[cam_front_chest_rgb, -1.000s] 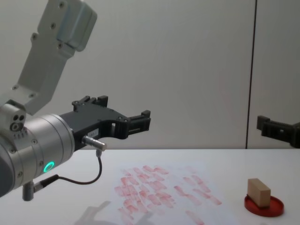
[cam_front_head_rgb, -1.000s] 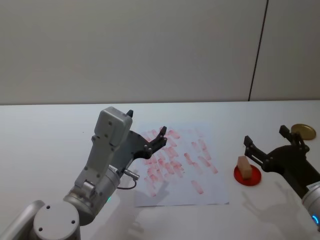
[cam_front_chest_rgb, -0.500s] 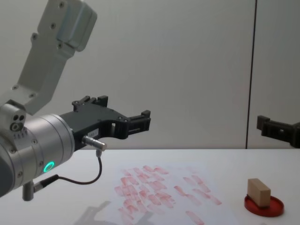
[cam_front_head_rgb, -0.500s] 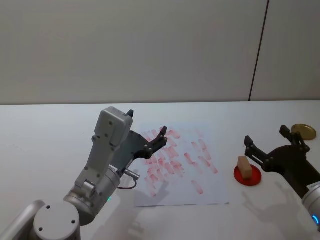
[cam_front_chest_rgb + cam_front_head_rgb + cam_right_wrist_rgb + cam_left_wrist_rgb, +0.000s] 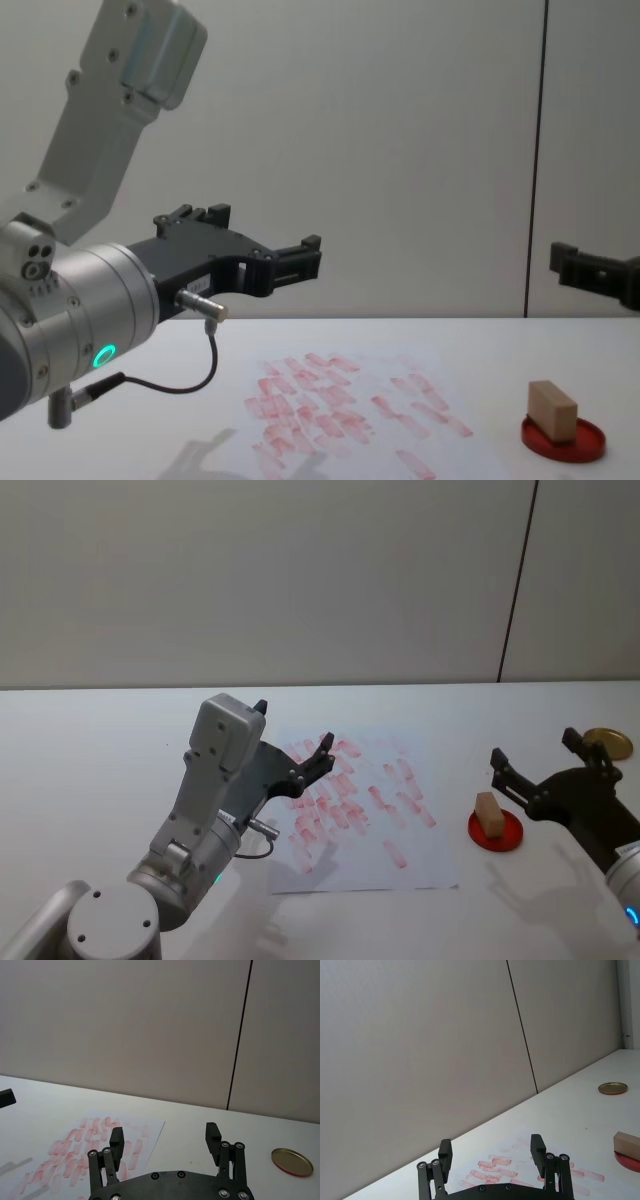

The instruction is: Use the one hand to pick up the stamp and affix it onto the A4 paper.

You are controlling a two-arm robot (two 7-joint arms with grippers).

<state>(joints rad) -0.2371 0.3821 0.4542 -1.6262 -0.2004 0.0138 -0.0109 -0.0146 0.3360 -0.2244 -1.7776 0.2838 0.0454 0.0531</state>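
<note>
The stamp (image 5: 487, 813), a small tan wooden block, stands in a flat red ink dish (image 5: 495, 831) to the right of the A4 paper (image 5: 372, 832), a white sheet covered with red-pink marks. My right gripper (image 5: 534, 748) hovers open and empty, raised above the table just right of the stamp; its wrist view looks past both fingers at the paper (image 5: 142, 1132). My left gripper (image 5: 293, 726) hangs open and empty above the paper's left part. From the chest, the stamp (image 5: 553, 410) shows at the lower right, in its dish (image 5: 590, 441).
A gold round lid (image 5: 607, 742) lies on the white table at the far right, beyond the right gripper. The left arm's grey link (image 5: 222, 742) rises over the paper's left edge. A grey wall closes the back of the table.
My right gripper has drifted very slightly to the right. The left arm, the stamp and the paper have stayed put.
</note>
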